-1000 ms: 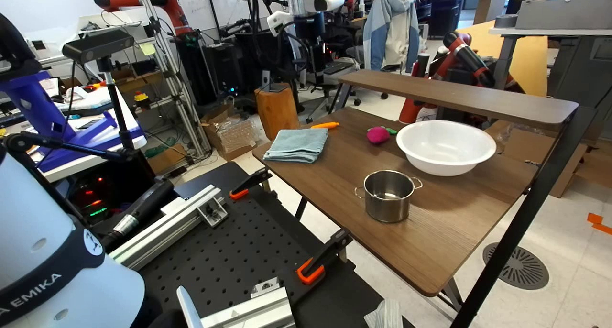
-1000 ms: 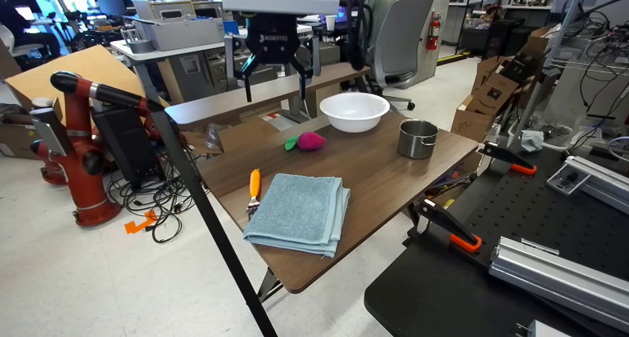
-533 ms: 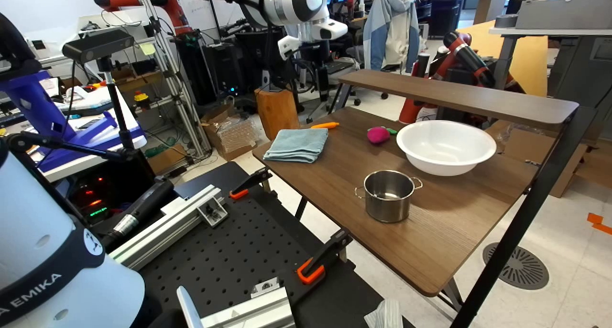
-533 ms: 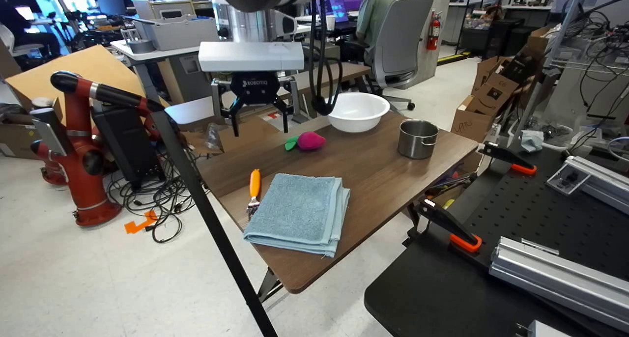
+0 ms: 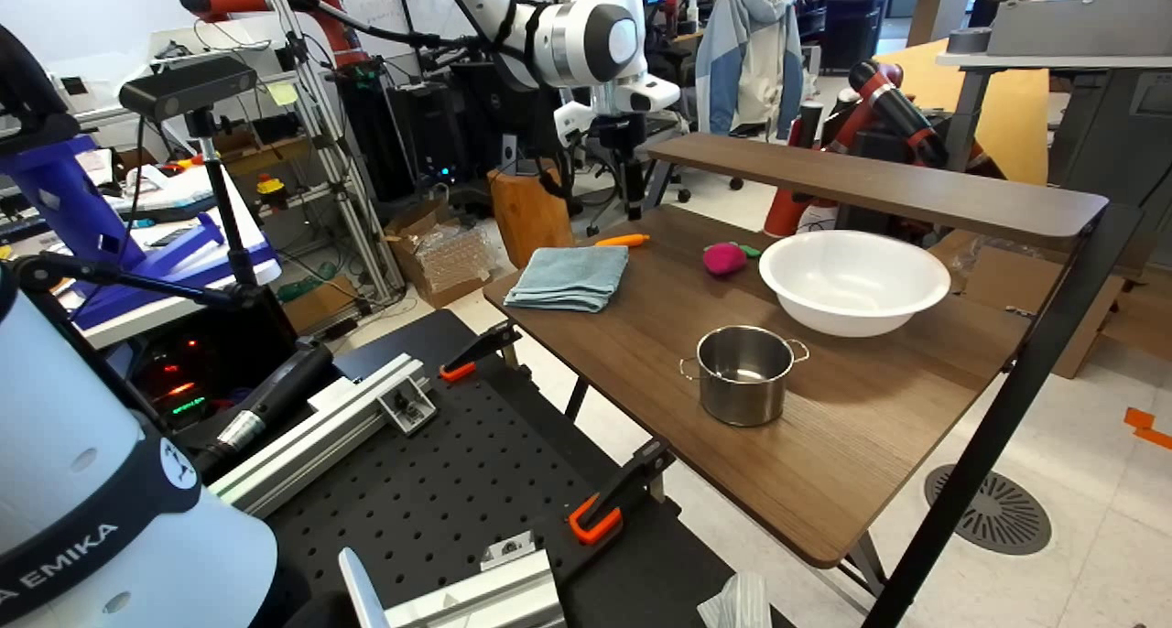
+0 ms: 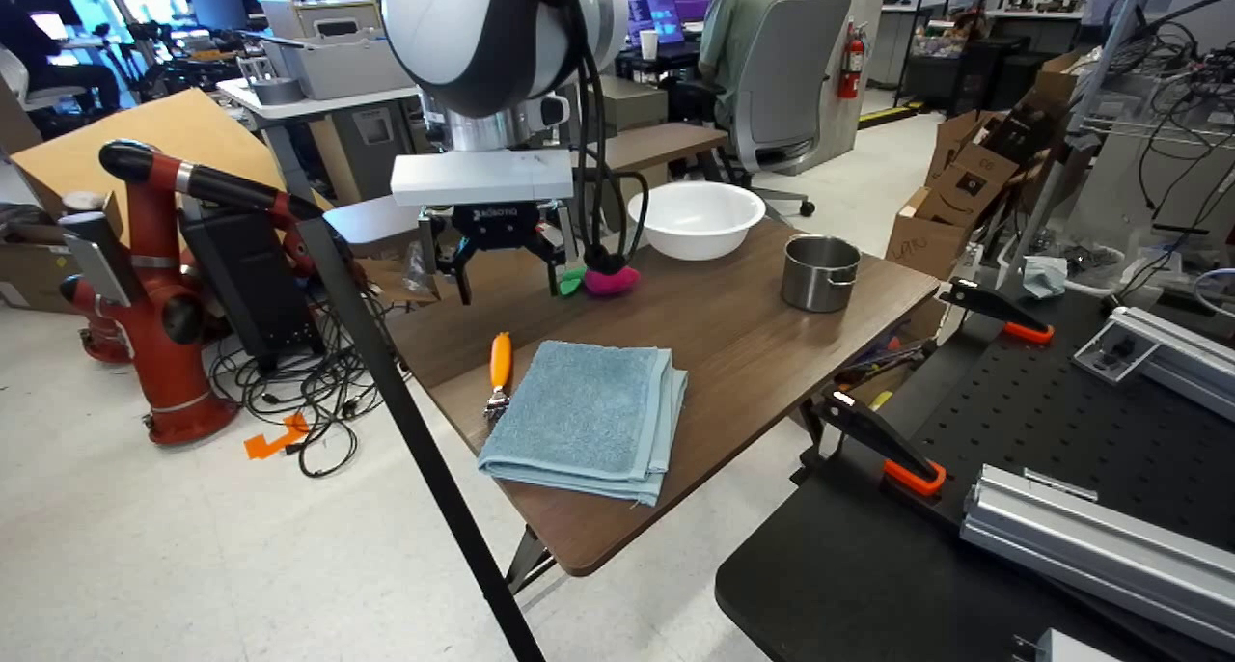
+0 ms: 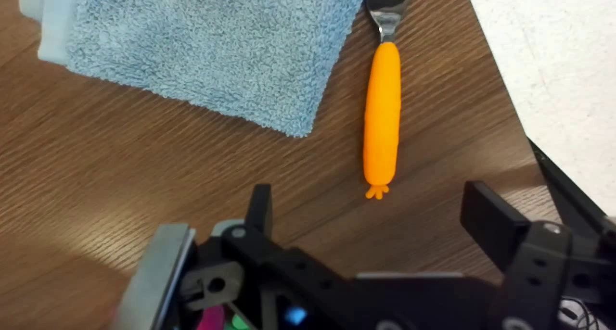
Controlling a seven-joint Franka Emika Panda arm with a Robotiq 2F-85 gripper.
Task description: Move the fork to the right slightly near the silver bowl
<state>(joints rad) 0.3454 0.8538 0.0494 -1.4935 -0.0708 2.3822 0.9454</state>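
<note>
You lowered fingers [image 7: 492,223], spread wide and empty, toward fork [image 7: 383,94], apparently lining up grasp. Fork lay unmoved on surface [image 6: 733,363], just beside towel [image 6: 587,411], well apart from silver bowl [image 6: 816,276], so shift itself seemed not yet begun.

In an exterior view, the camera is looking down across the towel [image 6: 584,411] to my gripper [image 6: 509,290] at middle range. In an exterior view, the camera is facing down past the silver bowl [image 5: 743,399] toward my gripper, from farther off. My wrist view is pointing steeply down from beside my gripper, close over the fork [image 7: 382,113]. I am finding fork and towel in all three.
</note>
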